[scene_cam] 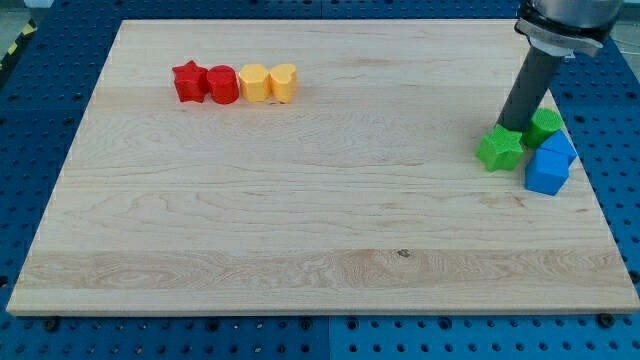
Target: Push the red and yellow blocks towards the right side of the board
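Observation:
A red star block (pixel 188 81), a red round block (pixel 222 84), a yellow hexagon block (pixel 254 83) and a yellow heart block (pixel 284 82) stand in a touching row at the view's upper left of the wooden board (pixel 300 220). My tip (pixel 513 128) rests at the view's right, far from that row. It stands just behind a green star block (pixel 500 149), between it and a green round block (pixel 545 125).
Two blue blocks (pixel 549 164) sit touching below the green round block near the board's right edge. A blue perforated table (pixel 30 110) surrounds the board.

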Motion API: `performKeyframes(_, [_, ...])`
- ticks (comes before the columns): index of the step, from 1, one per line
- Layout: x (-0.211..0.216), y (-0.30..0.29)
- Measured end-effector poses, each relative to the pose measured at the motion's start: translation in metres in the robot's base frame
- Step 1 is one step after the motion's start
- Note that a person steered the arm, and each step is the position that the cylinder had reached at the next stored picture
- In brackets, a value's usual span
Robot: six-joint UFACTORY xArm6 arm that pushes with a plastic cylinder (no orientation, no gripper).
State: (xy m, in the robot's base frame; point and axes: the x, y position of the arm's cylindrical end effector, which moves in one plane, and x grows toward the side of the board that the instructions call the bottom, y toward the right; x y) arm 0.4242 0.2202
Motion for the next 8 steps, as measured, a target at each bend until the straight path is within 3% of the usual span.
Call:
performKeyframes(1, [-0.017,-0.011])
performKeyframes(2, [-0.054,-0.080])
performKeyframes(4, [-0.147,-0.279])
performKeyframes(5, [-0.168,-0.376])
performKeyframes(6, [-0.151,-0.458])
performKeyframes(7, [-0.133,-0.491])
performKeyframes(8, [-0.129,-0.480])
